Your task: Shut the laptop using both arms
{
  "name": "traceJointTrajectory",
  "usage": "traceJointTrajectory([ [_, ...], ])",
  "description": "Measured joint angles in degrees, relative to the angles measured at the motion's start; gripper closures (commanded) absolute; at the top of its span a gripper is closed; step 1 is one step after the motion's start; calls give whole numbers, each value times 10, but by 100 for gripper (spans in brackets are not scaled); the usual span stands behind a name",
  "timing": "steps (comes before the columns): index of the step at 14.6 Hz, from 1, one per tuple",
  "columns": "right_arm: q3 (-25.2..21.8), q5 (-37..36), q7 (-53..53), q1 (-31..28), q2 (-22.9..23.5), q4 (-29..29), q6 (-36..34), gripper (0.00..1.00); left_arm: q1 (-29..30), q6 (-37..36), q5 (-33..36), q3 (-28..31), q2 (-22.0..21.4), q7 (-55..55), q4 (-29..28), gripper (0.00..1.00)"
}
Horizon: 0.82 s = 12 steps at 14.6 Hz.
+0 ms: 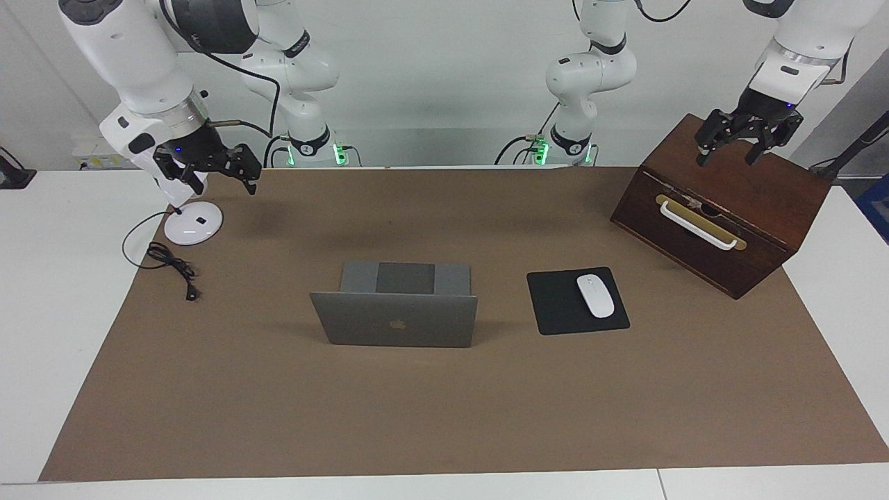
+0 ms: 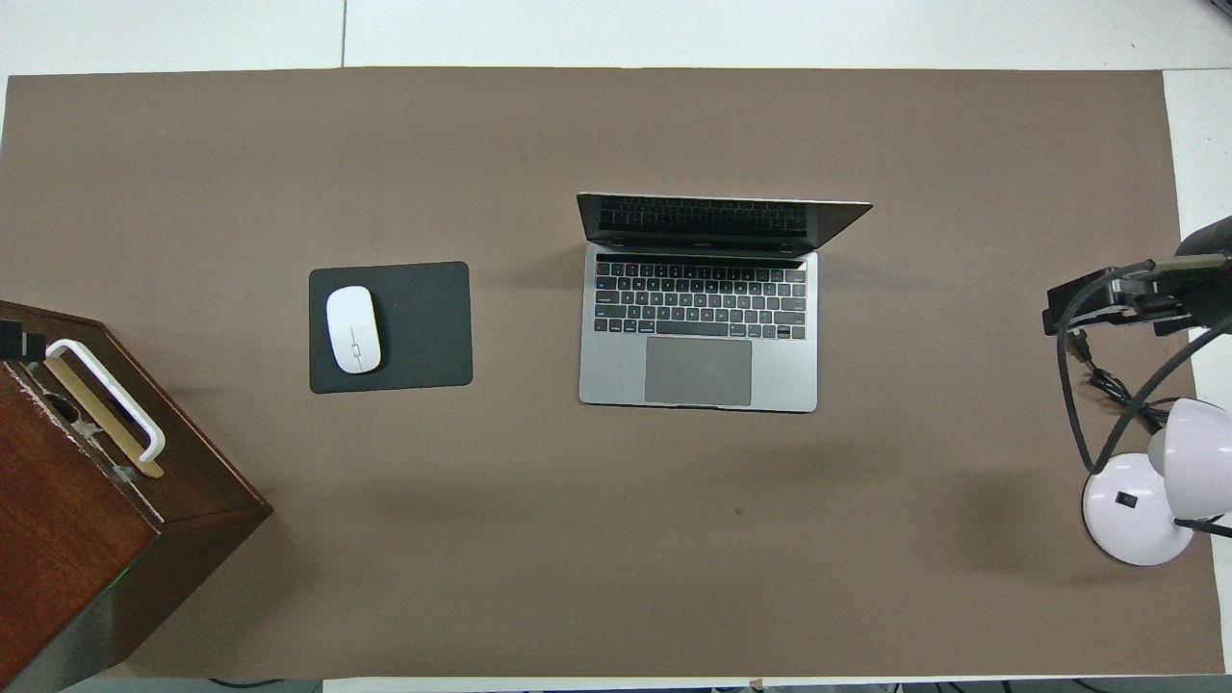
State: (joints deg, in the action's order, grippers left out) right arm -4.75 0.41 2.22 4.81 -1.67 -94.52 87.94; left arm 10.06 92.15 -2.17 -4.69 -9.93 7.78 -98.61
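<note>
Laptop (image 1: 394, 314) open at counter (image 1: 444, 410) centre; left pincer (image 1: 747, 142) spread wide over wooden box (image 1: 722, 208); right pincer (image 1: 221, 170) spread wide near lamp base (image 1: 193, 223)

Laptop (image 1: 394, 311) seen open at middle of brown mat (image 1: 444, 417), lid upright, logo turned away from robots. Mouse (image 1: 595, 296) laid on black pad (image 1: 576, 301) beside it, toward left arm's end. Wooden box (image 1: 722, 208) set near that end's robot-side corner; left gripper (image 1: 737, 151) held over it, fingers spread. Right gripper (image 1: 219, 179) held near lamp base (image 1: 193, 223) at opposite corner, fingers spread.
</note>
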Motion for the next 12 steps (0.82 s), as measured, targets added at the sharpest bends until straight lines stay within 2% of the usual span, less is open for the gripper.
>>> traceJointTrajectory([
  [12, 9, 0, -7, 1, 0, 0, 0, 0, 0, -8, 0, 2, -6, -3, 1, 0],
])
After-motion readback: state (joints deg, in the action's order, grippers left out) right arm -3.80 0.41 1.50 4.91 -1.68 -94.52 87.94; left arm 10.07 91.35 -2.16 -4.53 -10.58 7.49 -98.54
